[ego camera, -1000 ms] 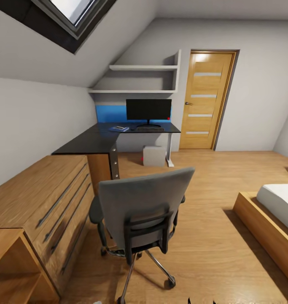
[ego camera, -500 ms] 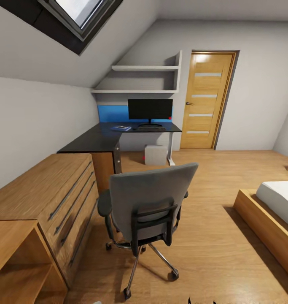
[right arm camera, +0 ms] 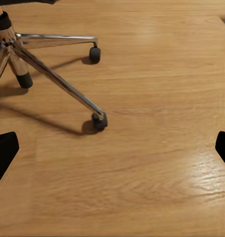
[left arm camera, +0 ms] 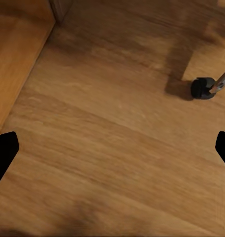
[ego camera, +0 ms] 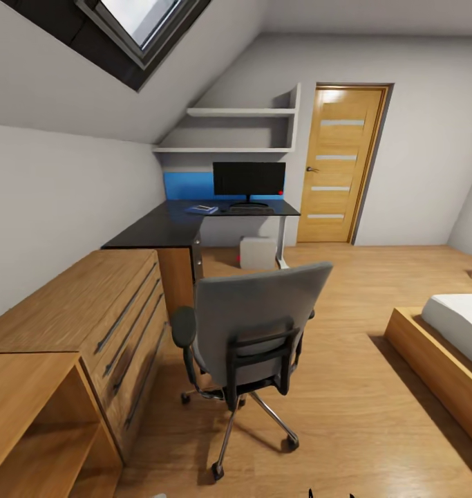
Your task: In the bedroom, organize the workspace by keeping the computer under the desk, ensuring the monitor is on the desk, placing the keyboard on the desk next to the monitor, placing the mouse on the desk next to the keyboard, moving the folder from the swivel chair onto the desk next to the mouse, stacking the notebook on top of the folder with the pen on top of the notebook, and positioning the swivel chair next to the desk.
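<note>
Standing short of the desk (ego camera: pixel 159 232), back toward us, the swivel chair (ego camera: pixel 256 332); monitor (ego camera: pixel 249 178), keyboard (ego camera: pixel 249 209), folder (ego camera: pixel 202 209) lie on that desk, computer (ego camera: pixel 257 252) beneath; both grippers (left arm camera: pixel 112 148) (right arm camera: pixel 112 148) spread wide, empty

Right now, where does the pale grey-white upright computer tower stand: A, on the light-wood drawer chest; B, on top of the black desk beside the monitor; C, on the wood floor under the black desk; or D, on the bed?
C: in the head view the pale grey-white computer tower stands on the floor beneath the black desk top, below the flat black monitor.
</note>
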`<state>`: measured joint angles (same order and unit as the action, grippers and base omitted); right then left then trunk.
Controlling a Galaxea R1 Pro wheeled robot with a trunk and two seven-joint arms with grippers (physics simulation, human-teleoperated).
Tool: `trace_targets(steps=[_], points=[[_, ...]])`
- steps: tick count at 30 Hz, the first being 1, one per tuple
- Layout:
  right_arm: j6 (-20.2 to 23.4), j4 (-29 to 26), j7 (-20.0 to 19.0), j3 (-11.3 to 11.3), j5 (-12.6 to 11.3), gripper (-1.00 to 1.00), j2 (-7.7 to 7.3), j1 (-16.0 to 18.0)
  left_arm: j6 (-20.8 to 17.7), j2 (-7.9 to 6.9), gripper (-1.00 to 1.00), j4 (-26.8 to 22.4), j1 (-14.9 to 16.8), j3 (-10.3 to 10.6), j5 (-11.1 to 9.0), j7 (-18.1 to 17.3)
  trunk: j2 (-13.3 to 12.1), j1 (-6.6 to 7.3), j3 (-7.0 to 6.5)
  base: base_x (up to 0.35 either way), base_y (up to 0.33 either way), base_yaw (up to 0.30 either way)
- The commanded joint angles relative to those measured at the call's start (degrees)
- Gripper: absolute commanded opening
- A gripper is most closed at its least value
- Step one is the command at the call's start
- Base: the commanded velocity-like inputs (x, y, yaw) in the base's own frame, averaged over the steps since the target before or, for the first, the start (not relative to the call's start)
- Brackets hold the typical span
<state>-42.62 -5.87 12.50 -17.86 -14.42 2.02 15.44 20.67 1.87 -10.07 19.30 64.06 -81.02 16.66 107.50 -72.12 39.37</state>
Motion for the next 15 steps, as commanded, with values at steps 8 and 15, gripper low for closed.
trace_targets(steps=[8, 15], points=[[-0.2, 0.1, 0.2, -0.5, -0.4, 1.0, 0.0, 0.1, 0.2, -0.02, 1.0, -0.1, 0.0, 0.5, -0.3, 0.4, 0.0, 0.01, 0.06, 0.0, 0.108, 0.0], [-0.2, 0.1, 0.2, -0.5, -0.4, 1.0, -0.01, 0.1, 0.2, -0.02, 1.0, -0.1, 0.0, 0.5, -0.3, 0.4, 0.0, 0.01, 0.06, 0.0, 0.007, 0.0]])
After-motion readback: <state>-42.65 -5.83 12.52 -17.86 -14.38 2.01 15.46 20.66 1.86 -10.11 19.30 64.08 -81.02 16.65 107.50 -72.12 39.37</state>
